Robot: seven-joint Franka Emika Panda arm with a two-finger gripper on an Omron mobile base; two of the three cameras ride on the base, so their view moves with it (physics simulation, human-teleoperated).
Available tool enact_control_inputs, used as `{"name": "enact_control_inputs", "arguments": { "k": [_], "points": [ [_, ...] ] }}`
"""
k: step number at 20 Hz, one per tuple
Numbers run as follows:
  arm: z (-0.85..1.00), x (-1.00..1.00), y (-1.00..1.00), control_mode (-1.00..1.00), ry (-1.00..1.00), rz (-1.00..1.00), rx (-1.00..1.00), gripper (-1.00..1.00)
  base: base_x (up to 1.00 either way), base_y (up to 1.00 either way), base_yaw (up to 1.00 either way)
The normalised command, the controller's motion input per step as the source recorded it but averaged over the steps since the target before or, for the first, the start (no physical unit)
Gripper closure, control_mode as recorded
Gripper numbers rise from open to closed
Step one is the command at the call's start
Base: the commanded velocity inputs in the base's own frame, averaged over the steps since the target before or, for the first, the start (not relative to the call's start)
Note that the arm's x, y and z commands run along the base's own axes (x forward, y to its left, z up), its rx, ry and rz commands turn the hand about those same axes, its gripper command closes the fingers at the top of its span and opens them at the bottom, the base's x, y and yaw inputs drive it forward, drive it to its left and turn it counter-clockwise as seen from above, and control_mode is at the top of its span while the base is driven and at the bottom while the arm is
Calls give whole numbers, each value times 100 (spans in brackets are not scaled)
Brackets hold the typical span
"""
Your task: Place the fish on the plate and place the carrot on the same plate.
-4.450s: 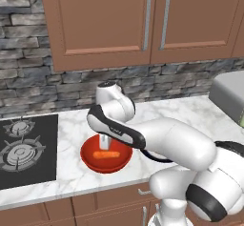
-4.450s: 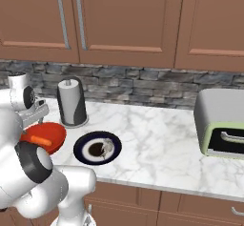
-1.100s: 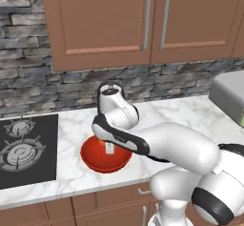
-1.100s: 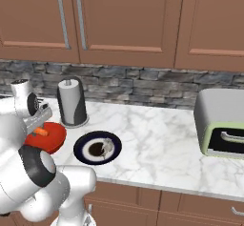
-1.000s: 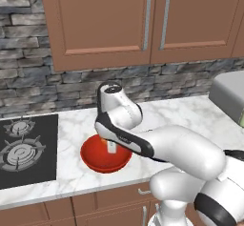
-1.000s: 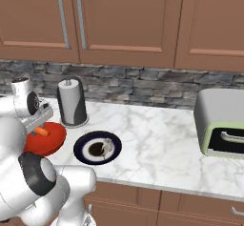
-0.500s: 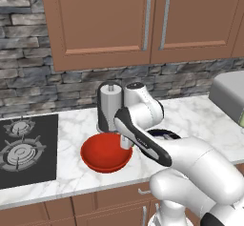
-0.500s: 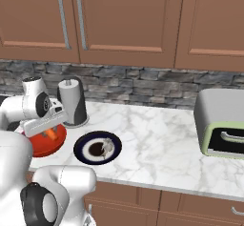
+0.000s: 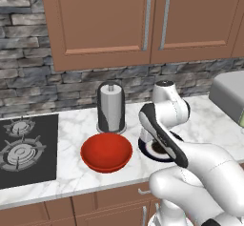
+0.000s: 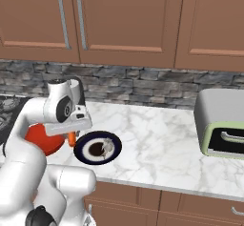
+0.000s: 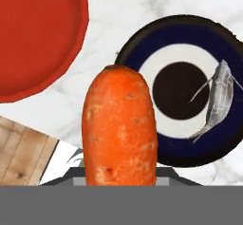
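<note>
1. Here, in the hand view, we see the jaws closed on the carrot (image 11: 120,126), which rises from 6 o'clock up to the middle of the frame, blunt end uppermost.
2. In the right base view the gripper (image 10: 71,135) hangs above the counter (image 10: 157,139) with the carrot (image 10: 72,138) poking down from it, just at the 9 o'clock edge of the plate (image 10: 85,150).
3. We cannot tell from the left base view how the jaws stand; there the arm covers the hand, and the plate (image 9: 151,148) peeks out beside it.
4. The plate (image 11: 182,34) sits at 2 o'clock of the carrot in the hand view; its near rim is hidden behind the carrot's upper end.
5. The fish (image 11: 216,100) lies on the plate at its 3 o'clock side, across the white ring and navy rim; in the right base view the fish (image 10: 108,146) shows as a pale sliver.
6. The bowl (image 11: 33,34) lies at 10 o'clock of the carrot, apart from the plate.
7. In the left base view the bowl (image 9: 106,152) sits at 9 o'clock of the plate, with the towel roll (image 9: 111,107) behind it at 12 o'clock.
</note>
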Motion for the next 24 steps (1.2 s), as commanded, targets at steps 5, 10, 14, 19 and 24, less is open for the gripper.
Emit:
{"name": "enact_control_inputs", "arguments": {
  "k": [5,10,14,19,24],
  "points": [
    [0,14,-42,-100,-1,-33,1,100,0,0,0],
    [0,52,0,-100,0,-18,3,100,0,0,0],
    [-6,56,0,-100,0,-12,4,100,0,0,0],
    [-41,33,-4,-100,0,-6,8,100,0,0,0],
    [-66,2,-11,-100,0,-6,4,100,0,0,0]
  ]
}}
